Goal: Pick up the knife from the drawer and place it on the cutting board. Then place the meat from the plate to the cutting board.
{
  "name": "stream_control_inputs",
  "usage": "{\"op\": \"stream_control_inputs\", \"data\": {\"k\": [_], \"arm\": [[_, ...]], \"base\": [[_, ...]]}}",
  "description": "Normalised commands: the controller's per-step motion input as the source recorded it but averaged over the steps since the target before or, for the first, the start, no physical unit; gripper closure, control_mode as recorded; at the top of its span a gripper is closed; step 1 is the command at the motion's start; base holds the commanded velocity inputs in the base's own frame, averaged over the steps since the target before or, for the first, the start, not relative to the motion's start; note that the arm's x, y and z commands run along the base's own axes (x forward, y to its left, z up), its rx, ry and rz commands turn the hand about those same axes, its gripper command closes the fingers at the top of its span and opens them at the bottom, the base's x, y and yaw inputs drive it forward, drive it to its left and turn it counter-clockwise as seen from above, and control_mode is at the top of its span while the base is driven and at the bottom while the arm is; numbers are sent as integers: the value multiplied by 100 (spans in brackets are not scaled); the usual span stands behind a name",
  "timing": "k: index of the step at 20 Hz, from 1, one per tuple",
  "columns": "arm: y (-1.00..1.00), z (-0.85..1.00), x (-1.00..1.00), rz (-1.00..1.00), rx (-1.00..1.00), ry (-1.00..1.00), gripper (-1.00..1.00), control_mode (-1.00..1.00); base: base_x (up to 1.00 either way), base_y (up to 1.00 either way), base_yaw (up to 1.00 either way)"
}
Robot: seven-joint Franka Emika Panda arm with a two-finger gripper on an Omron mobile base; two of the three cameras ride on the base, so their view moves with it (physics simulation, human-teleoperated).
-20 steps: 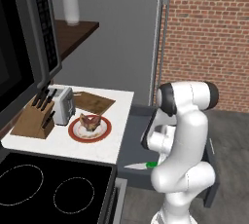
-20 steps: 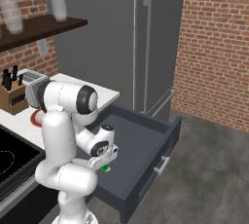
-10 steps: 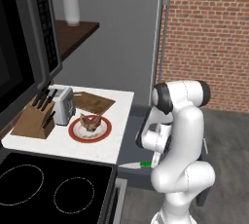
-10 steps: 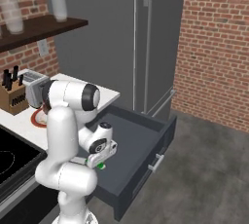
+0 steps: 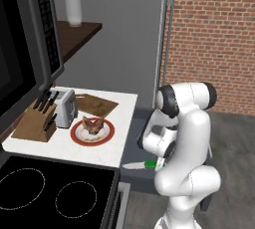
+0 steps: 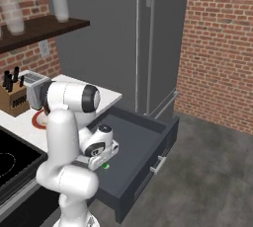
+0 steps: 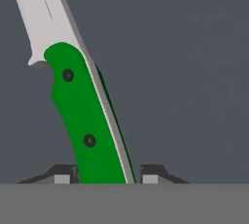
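The knife [image 7: 82, 116], with a green handle and a pale blade, lies low in the open dark grey drawer [image 6: 143, 142]. My gripper [image 7: 109, 179] is shut on its handle, one fingertip on each side. In the left base view the knife [image 5: 142, 165] sticks out leftward from the gripper [image 5: 158, 162] beside the counter edge. A green spot of the knife [image 6: 105, 166] shows under the gripper [image 6: 101, 162]. The dark brown cutting board [image 5: 94, 104] lies at the back of the white counter. The meat [image 5: 93, 124] sits on the red-rimmed plate [image 5: 77, 136] in front of it.
A wooden knife block [image 5: 32, 121] and a toaster [image 5: 64, 107] stand left of the plate. The black stove [image 5: 50, 193] is at the near left. The tall grey fridge [image 6: 128, 38] rises behind the drawer. A shelf with a glass [image 5: 73, 6] hangs above the counter.
The gripper's fingers have closed onto the green handle. The hand has risen a little in the drawer; the knife has moved up with it.
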Motion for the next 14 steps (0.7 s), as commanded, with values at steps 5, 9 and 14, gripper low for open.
{"op": "stream_control_inputs", "data": {"k": [5,9,14], "arm": [[-36,53,-21,-12,0,-22,100,-100],[-54,97,-26,-21,1,-4,100,-100],[-58,100,-70,-27,9,12,100,-100]], "base": [[0,0,0],[0,0,0],[0,0,0]]}}
